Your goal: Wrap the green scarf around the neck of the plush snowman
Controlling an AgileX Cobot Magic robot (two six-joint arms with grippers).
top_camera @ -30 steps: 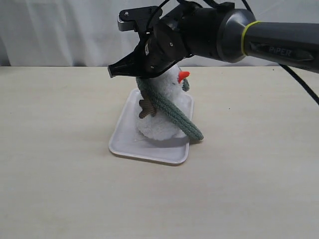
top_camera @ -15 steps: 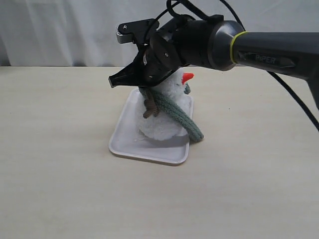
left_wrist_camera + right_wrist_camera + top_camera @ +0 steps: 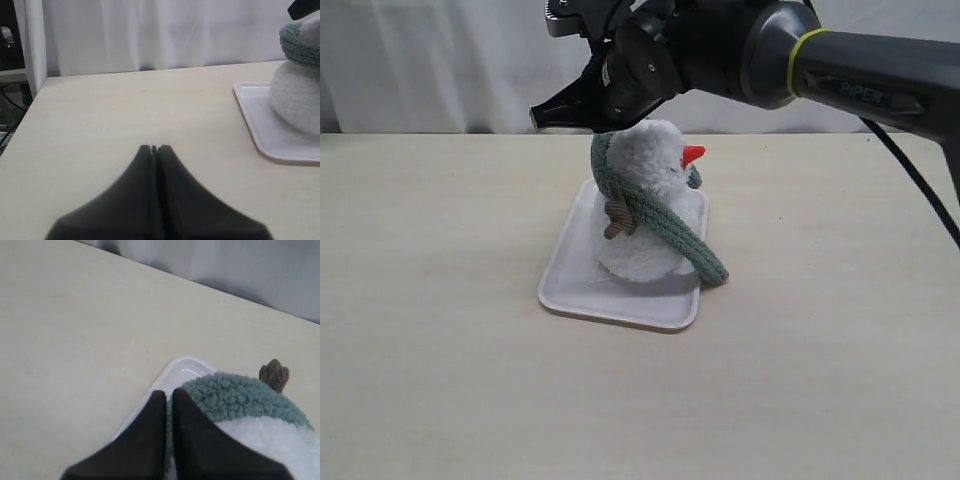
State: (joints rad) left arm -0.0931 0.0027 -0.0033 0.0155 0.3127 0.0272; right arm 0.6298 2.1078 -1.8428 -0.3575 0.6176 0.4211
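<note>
One loose drape is all that's holding this, so slipping is my worry. In the exterior view the green scarf [image 3: 660,222] hugs the back of the plush snowman [image 3: 655,160] mid-frame. From there one long tail runs diagonally down the front to the lower-right corner of the white tray [image 3: 570,285], and only a short stub shows beside the orange nose [image 3: 692,155]. I reckon that lopsided weight could drag it off. The right gripper [image 3: 538,116] sits just above the head at upper centre, pinched together on nothing, and could snag the fuzz and topple the toy. The neck crease is buried under the scarf. In the left wrist view the left gripper [image 3: 154,149] is closed and empty over the table [image 3: 125,110], well apart from the snowman [image 3: 300,100]. In the right wrist view the closed right gripper [image 3: 168,395] sits just beside the fuzzy grey-green scarf [image 3: 235,397], with the brown twig arm [image 3: 274,374] beyond.
</note>
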